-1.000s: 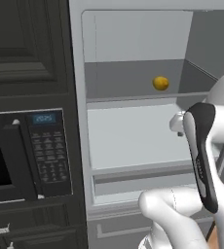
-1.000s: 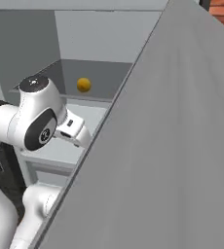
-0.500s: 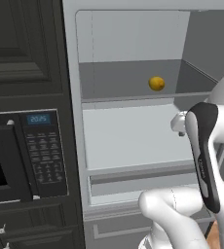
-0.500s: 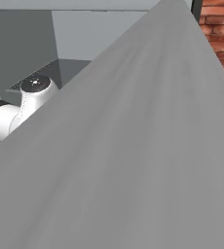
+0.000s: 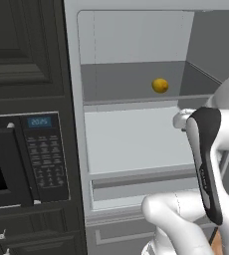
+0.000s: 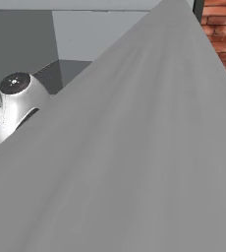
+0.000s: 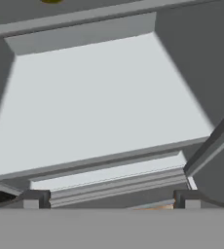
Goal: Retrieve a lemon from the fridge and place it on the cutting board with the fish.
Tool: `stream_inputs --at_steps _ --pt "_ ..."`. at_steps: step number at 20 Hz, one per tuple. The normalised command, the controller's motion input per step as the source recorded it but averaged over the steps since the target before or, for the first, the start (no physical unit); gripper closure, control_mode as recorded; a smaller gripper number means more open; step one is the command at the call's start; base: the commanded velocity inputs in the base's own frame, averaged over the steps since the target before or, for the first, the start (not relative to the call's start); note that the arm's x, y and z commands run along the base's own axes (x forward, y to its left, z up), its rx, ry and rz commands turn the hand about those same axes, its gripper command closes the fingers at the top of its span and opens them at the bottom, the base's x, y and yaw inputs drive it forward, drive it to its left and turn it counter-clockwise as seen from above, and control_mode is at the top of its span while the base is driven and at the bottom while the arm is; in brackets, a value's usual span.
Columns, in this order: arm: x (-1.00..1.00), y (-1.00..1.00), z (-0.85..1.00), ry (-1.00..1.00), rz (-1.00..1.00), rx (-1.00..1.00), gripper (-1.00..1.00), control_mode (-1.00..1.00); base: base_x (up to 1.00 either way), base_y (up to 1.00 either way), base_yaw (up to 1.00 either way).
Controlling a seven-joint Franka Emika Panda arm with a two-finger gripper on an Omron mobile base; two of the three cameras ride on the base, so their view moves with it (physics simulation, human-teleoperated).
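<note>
The fridge (image 5: pixel 136 144) stands open, showing light grey shelves. The lemon (image 5: pixel 160 85), small and yellow-orange, lies on the upper shelf toward the front, a little right of the middle. A sliver of the lemon (image 7: pixel 50 1) touches the top edge of the hand view. My gripper (image 7: pixel 111 202) is open and empty, its fingertips (image 7: pixel 35 199) wide apart, well above the front lip of the lower shelf and below the lemon. In the left base view my arm (image 5: pixel 206 164) rises in front of the fridge's right side. The cutting board and the fish are out of view.
A black microwave (image 5: pixel 22 159) sits in dark cabinets left of the fridge. In the right base view the open fridge door (image 6: pixel 134 162) slants across most of the picture, with a brick wall (image 6: pixel 225 34) behind it. A drawer front (image 7: pixel 109 177) lies under the lower shelf.
The camera has shifted, sliding the scene a little left in the left base view. The fridge door now covers the lemon in the right base view. The gripper stays open.
</note>
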Motion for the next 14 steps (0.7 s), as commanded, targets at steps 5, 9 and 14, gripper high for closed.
stream_inputs --at_steps 5,9,14 --pt "-0.01 0.08 0.7 -0.4 0.03 -0.24 -1.0 -1.0 0.0 0.0 0.0" --pt "0.0 0.0 0.71 -0.18 0.03 -0.18 -1.0 -1.0 0.0 0.0 0.0" --pt "0.0 0.03 0.43 -0.12 0.01 -0.02 -1.0 -1.0 0.0 0.0 0.0"
